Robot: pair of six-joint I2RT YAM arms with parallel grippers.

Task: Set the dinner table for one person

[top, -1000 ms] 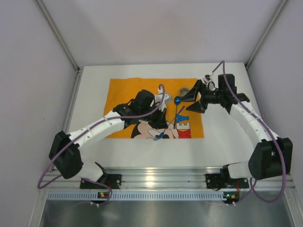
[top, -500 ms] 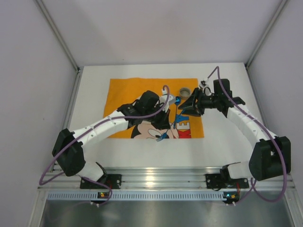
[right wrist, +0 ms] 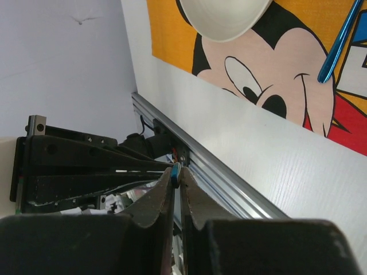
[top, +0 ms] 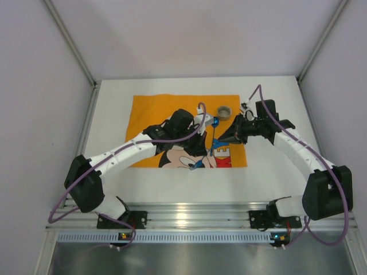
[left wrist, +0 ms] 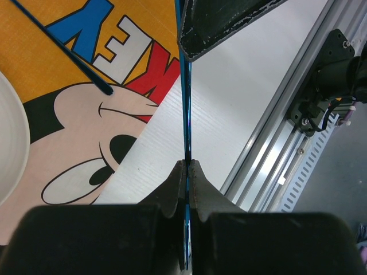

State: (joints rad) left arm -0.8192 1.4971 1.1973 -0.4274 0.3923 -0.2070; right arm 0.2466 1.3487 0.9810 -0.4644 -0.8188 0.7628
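Note:
On the white dinner table (top: 275, 183) lies an orange Mickey Mouse mat (top: 149, 112). Above the mat's right part a thin blue fork hangs in the air. My left gripper (top: 207, 125) is shut on it, and the left wrist view shows it edge-on (left wrist: 184, 114) running away from the left gripper (left wrist: 186, 163). My right gripper (top: 222, 139) has come in from the right and is shut on the utensil's blue end (right wrist: 176, 171). A second blue utensil (left wrist: 63, 48) (right wrist: 338, 46) lies on the mat beside a white bowl (right wrist: 223, 17).
A small greyish round cup (top: 223, 110) stands at the mat's far right edge. The silver rail (top: 189, 213) with both arm bases runs along the near edge. Grey walls close in the table on the left, right and back.
My right gripper moved left to the held blue utensil and shut on its end. My left arm shifted slightly right early on, still gripping it.

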